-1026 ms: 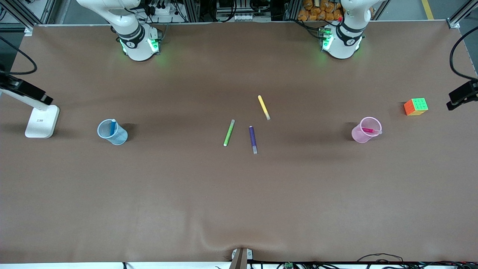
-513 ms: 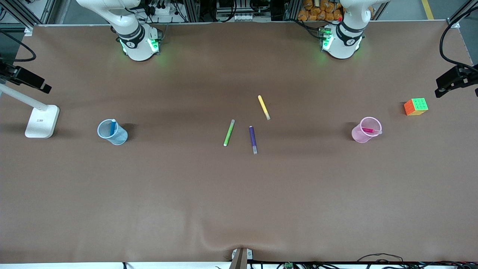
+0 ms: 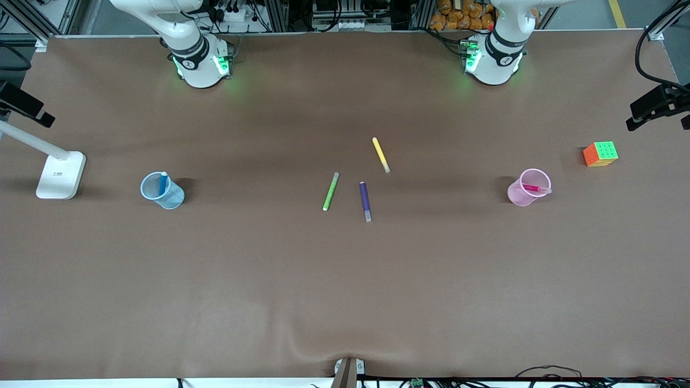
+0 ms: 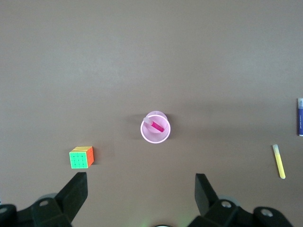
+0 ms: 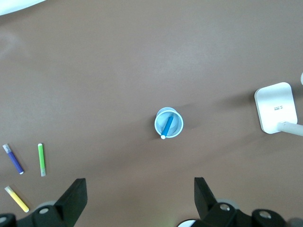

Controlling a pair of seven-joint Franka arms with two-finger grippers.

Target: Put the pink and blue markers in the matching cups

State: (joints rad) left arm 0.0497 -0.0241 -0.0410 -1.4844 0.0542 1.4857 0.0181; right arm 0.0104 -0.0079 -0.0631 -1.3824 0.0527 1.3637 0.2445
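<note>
So the brown table (image 3: 345,280) had nothing along its edge nearest the front camera; the first things in from there were three loose markers in the middle. The purple marker (image 3: 365,201) lay nearest that edge, the green marker (image 3: 330,191) just beside it toward the right arm's end, and the yellow marker (image 3: 380,154) a bit farther from the camera than both, none of them touching.

Roughly level with the green one, the blue cup (image 3: 162,190) stood toward the right arm's end of the table with the blue marker (image 3: 162,184) standing inside it, leaning on the rim. Near the edge at that end sat a white lamp base (image 3: 60,174). Toward the left arm's end, the pink cup (image 3: 528,187) stood upright with the pink marker (image 3: 533,188) in it, its pale end resting on the rim. The colourful puzzle cube (image 3: 600,153) sat closer to that end's edge and slightly farther from the camera than the pink cup.

Both arms were still moving slowly. The left gripper (image 4: 141,194) hung high over the table above the pink cup, fingers spread wide with nothing between them. The right gripper (image 5: 140,198) hung the same way above the blue cup, fingers spread and empty too.
</note>
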